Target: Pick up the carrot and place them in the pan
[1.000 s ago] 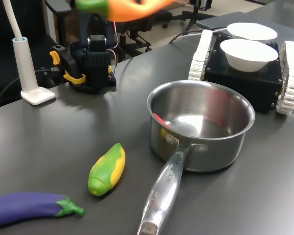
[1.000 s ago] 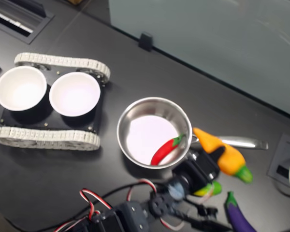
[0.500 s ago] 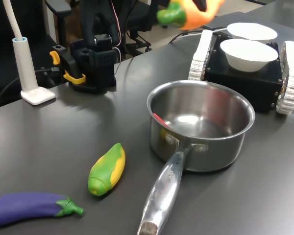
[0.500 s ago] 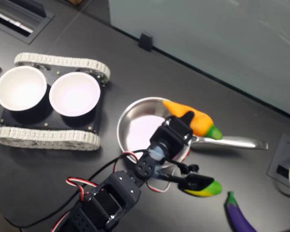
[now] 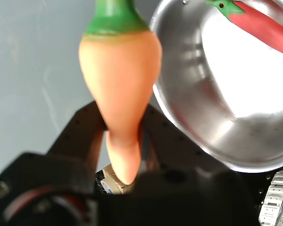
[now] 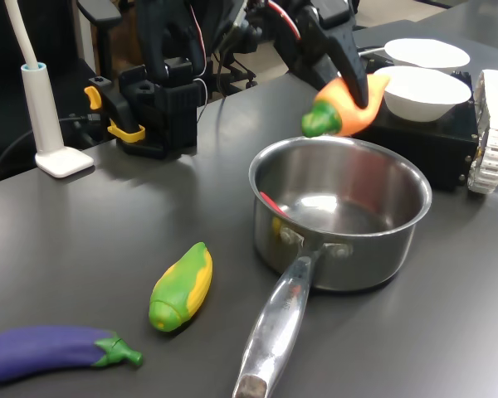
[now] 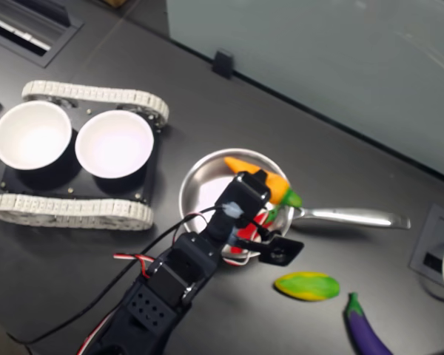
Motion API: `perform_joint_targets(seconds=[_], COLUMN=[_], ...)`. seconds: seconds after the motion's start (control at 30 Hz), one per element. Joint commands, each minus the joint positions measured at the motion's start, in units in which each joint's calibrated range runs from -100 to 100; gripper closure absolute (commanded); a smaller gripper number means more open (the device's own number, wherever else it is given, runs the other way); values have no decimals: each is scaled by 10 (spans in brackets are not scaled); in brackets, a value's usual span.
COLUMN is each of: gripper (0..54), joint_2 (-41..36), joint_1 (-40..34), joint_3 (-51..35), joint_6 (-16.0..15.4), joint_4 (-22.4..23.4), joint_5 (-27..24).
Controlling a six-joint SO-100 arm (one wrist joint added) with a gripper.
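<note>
The gripper (image 6: 357,87) pinches the carrot (image 6: 342,112) between its black jaws; in the wrist view the orange body (image 5: 121,89) is clamped at its tapered end, green stem pointing away from the camera. In the first exterior view, upper centre-right of the frame, the carrot hangs above the far rim of the pan (image 6: 339,211), not touching it. In the second exterior view it (image 7: 260,179) shows near the frame's centre over the pan's (image 7: 200,185) bowl, partly covered by the arm.

One red toy chili pepper (image 5: 262,26) lies inside the pan. The pan's long steel handle (image 6: 274,327) points toward the lower edge of the first exterior view. One toy corn (image 6: 182,286) lies in the lower left of that view, beside the handle, and one purple toy eggplant (image 6: 54,351) sits in the bottom left corner. Two white bowls (image 7: 72,139) rest on a black tracked base (image 7: 70,211) at the left of the second exterior view. A white lamp stand (image 6: 46,112) stands at the upper left of the first exterior view.

All sits on a dark grey tabletop (image 6: 91,236); office chairs show behind.
</note>
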Motion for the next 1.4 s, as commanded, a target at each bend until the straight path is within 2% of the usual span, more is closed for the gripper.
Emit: perform_joint_targets(seconds=[0.0,0.3,0.63,1.07,1.37], gripper=[536,536,530,325,250], joint_2=[-40,-74,-97,-154,-194], joint_1=[-44,-110,-104,-105,-106], joint_3=[23,132,189,199,167], joint_6=[19,37,38,37,35], joint_4=[-43,-61,-56,12,80], joint_5=[-5,-15,-16,3,5])
